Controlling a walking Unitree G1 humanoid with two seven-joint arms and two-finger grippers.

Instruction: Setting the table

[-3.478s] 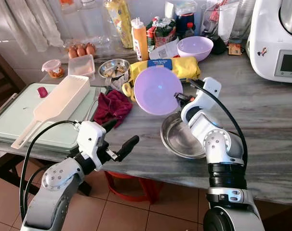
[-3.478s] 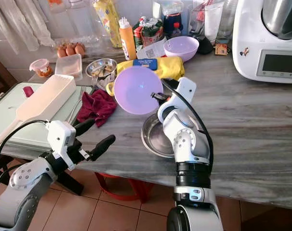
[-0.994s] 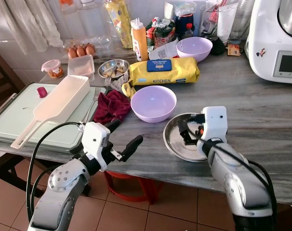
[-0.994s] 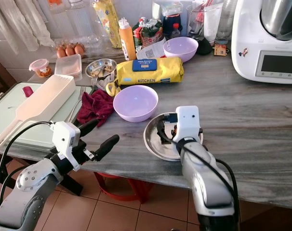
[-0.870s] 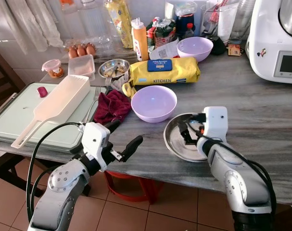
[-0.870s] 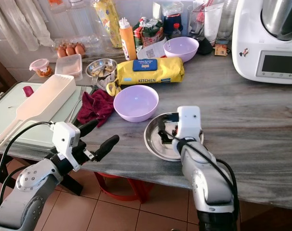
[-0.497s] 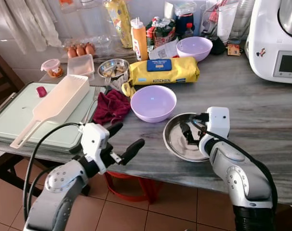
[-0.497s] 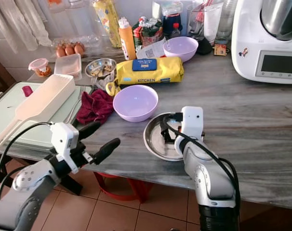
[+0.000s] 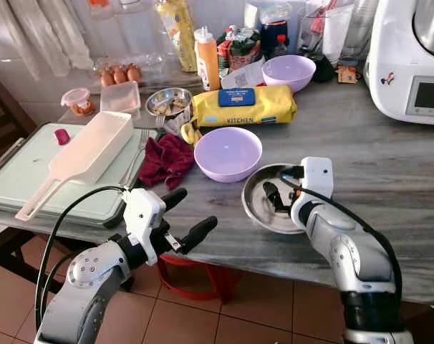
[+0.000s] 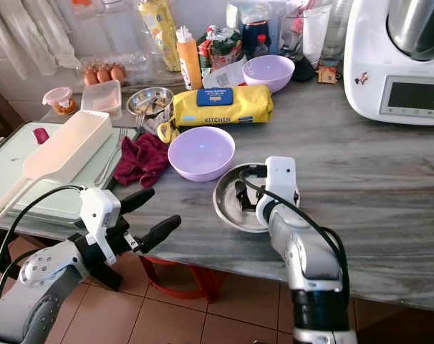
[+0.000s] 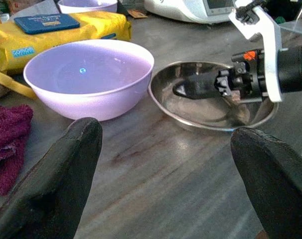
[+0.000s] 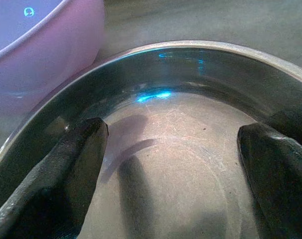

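A purple bowl stands upright on the grey stone counter. Right beside it lies a shallow steel plate. My right gripper reaches into the plate from the right. In the right wrist view the right gripper is open, its black fingers spread wide just over the plate's floor with nothing between them. My left gripper hovers open at the counter's front edge, left of the plate. The left wrist view faces the bowl, the plate and the right gripper.
Behind the bowl lies a yellow wipes pack, with a dark red cloth to its left. A green board bears a white scoop. A second purple bowl, bottles and a white appliance line the back.
The purple bowl, held tilted by my right gripper 3.5 s ago, now rests on the counter. The right gripper has let go and moved into the steel plate. My left gripper shifted slightly.
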